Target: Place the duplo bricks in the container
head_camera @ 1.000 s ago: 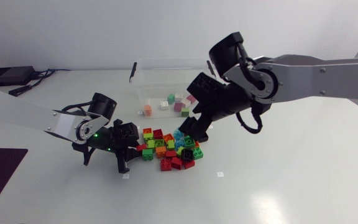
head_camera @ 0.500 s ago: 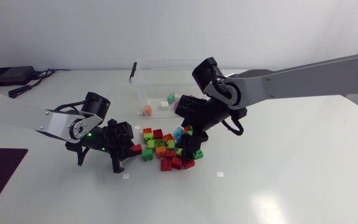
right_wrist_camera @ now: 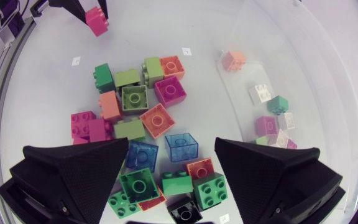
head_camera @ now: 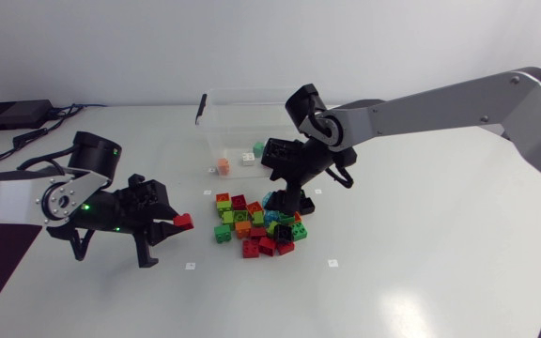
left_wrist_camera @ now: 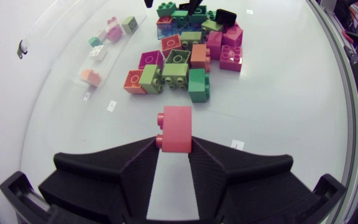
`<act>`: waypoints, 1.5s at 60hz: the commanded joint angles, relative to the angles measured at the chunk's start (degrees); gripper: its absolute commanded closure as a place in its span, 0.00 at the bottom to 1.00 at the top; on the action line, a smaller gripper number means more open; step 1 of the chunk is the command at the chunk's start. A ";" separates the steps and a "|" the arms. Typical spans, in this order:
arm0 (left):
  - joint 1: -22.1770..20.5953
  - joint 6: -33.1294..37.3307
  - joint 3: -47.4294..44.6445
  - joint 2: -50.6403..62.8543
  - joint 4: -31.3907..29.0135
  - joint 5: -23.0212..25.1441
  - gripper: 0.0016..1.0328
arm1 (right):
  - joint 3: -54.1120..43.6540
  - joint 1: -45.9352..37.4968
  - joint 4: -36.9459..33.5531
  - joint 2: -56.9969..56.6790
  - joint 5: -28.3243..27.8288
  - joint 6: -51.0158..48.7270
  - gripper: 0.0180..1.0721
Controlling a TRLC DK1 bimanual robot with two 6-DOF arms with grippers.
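Early days on this one tbh. Only a handful of small bricks (head_camera: 248, 159) lie in the clear container (head_camera: 252, 93). The big pile (head_camera: 256, 227) of red, green, orange and blue duplo sits on the table (head_camera: 421, 253) just in front of it.

Left claw (left_wrist_camera: 174, 146) is clamped on a red brick (left_wrist_camera: 178, 124), with the pile ahead of it and the container beyond that. Right claw (right_wrist_camera: 173, 148) is spread wide right over the pile, with a clear blue brick (right_wrist_camera: 182, 147) under the gap. I reckon that right arm could crowd the left claw's way to the container.
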 commanded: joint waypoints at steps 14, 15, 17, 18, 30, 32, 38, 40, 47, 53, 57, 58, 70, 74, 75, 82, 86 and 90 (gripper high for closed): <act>3.94 3.57 -2.24 -5.91 -4.09 2.94 0.69 | 6.97 -1.77 -4.63 6.27 -0.37 -6.02 0.05; 4.03 3.66 -2.24 -6.09 -4.35 2.94 0.69 | 7.05 -1.86 -4.63 6.44 -0.37 -6.11 0.05; 4.03 3.75 -2.24 -6.62 -4.62 3.02 0.69 | 7.23 -1.94 -4.63 6.62 -0.37 -6.11 0.05; 4.03 3.75 -2.24 -7.06 -4.88 3.02 0.69 | 7.23 -1.94 -4.54 6.70 -0.37 -6.20 0.05; 3.94 3.75 -2.51 -9.25 -6.20 4.08 0.69 | 5.47 -2.12 -1.20 7.23 0.24 -5.85 0.10; 3.94 3.75 -2.42 -9.43 -6.29 4.08 0.69 | 5.03 -2.12 -0.32 7.50 0.77 -5.76 0.12; 4.03 3.75 -2.33 -10.48 -6.81 4.43 0.69 | 4.24 -2.12 1.08 7.50 1.03 -5.50 0.14; 4.03 3.75 -2.33 -10.75 -6.99 4.52 0.69 | 3.98 -2.03 1.35 7.50 1.30 -5.50 0.14; 4.21 3.75 -2.77 -12.68 -7.87 4.96 0.69 | 1.52 -1.51 4.16 7.32 3.32 -5.41 0.14; 4.73 3.93 -2.77 -13.12 -8.22 5.66 0.69 | 0.81 -1.42 4.95 7.58 3.93 -5.41 0.14; 4.64 3.93 -2.77 -13.12 -8.31 5.66 0.69 | 0.81 -1.42 5.04 7.67 3.84 -5.41 0.16; 4.64 3.84 -2.77 -13.21 -8.31 5.66 0.69 | 0.73 -1.42 5.13 7.67 3.84 -5.41 0.17; 4.38 3.75 -2.77 -13.30 -8.40 5.75 0.69 | 0.73 -1.07 5.48 7.58 3.84 -3.91 0.18; 4.38 3.66 -2.51 -13.47 -8.48 5.75 0.69 | 0.73 -0.98 5.30 7.50 4.46 -3.47 0.18; 4.29 3.66 -2.51 -13.56 -8.48 5.75 0.69 | 0.73 -0.98 5.30 7.58 4.81 -3.39 0.18; 4.29 3.57 -2.60 -13.65 -8.40 5.75 0.69 | 1.87 -0.63 4.16 8.02 6.04 -2.16 0.18; 4.38 3.66 -2.77 -13.65 -8.40 5.75 0.69 | 2.92 -0.45 1.96 8.29 6.31 -1.98 0.18; 4.56 3.84 -2.86 -13.65 -8.40 5.75 0.69 | 3.19 -0.36 1.17 8.29 6.31 -2.07 0.18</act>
